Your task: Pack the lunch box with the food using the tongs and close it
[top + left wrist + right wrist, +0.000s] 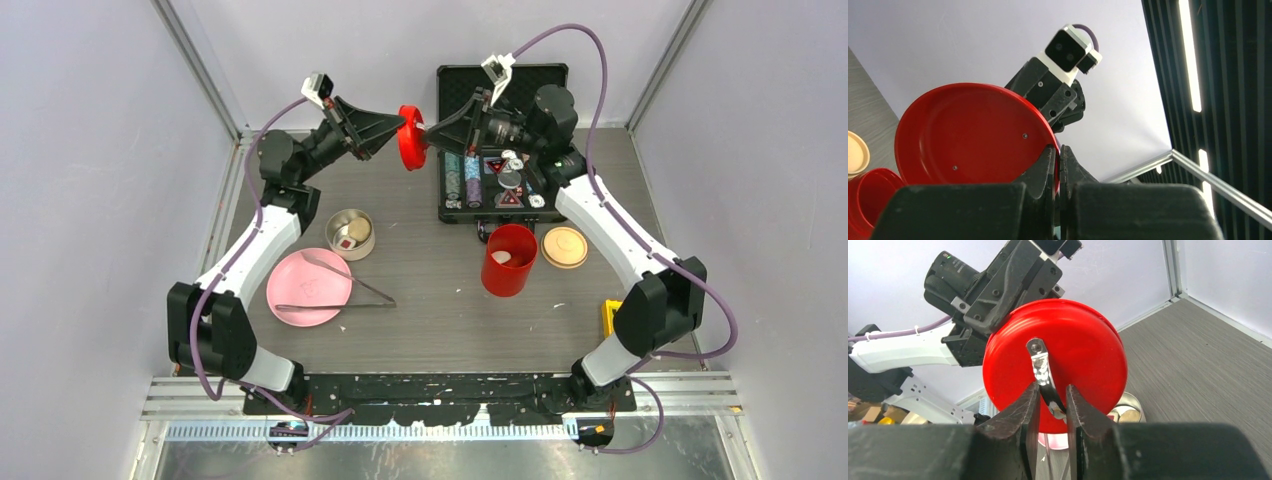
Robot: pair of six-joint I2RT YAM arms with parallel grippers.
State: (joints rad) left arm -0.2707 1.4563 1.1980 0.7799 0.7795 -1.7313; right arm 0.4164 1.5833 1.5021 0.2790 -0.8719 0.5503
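Observation:
The lunch box's red lid [410,138] hangs on edge in mid air above the back of the table. My left gripper [398,132] is shut on its rim [1057,165], with the hollow underside [968,135] facing that wrist view. My right gripper [1050,387] is closing around the lid's metal handle [1040,365]. The open red canister [510,262] stands at centre right with a pale food piece [500,257] inside. The steel bowl [351,233] holds a red and white cube [346,242] and a pale lump [359,228]. The tongs [350,290] lie across the pink plate.
The pink plate [300,305] sits front left. A beige disc lid [564,247] lies right of the canister. An open black case [500,80] of chips stands at the back behind the grippers. A yellow block toy [610,315] is beside the right arm.

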